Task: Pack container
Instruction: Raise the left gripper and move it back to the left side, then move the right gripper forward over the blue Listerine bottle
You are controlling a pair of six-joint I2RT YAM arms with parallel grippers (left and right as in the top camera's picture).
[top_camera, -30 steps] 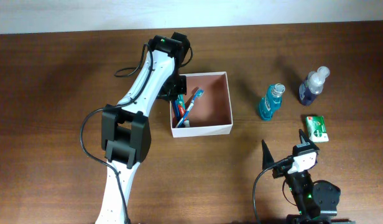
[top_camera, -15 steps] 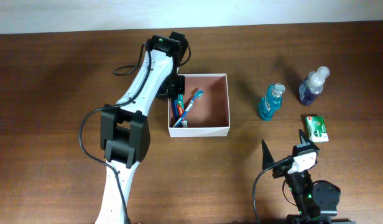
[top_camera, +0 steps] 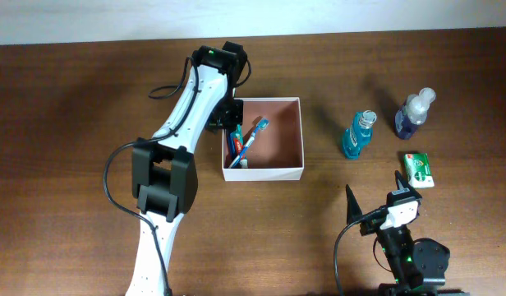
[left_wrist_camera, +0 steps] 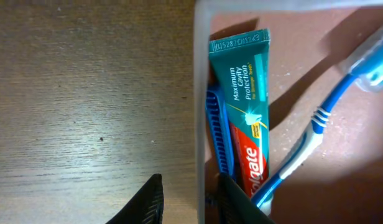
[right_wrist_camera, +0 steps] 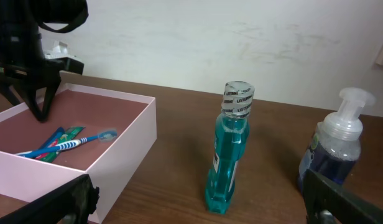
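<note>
The container [top_camera: 264,173], a shallow white-walled box with a pinkish-brown inside, sits mid-table. It holds a toothpaste tube [left_wrist_camera: 247,124], a blue toothbrush [left_wrist_camera: 303,143] and a dark blue ridged item [left_wrist_camera: 219,130]. My left gripper [top_camera: 230,125] straddles the container's left wall [left_wrist_camera: 201,93]. One finger is outside over the wood and one is inside against the wall [left_wrist_camera: 188,180], with a gap on the outer side. My right gripper [top_camera: 374,185] is open and empty near the front edge. It faces the teal mouthwash bottle [right_wrist_camera: 229,155] and the container's side wall [right_wrist_camera: 126,155].
The teal mouthwash bottle [top_camera: 357,136] stands right of the container. A dark blue pump bottle [top_camera: 413,113] stands farther right and also shows in the right wrist view [right_wrist_camera: 331,149]. A green boxed item [top_camera: 418,169] lies in front of it. A wall backs the table.
The container slid a little to the left and toward the front with the left gripper at its wall, then stayed still. The right arm has not moved.
</note>
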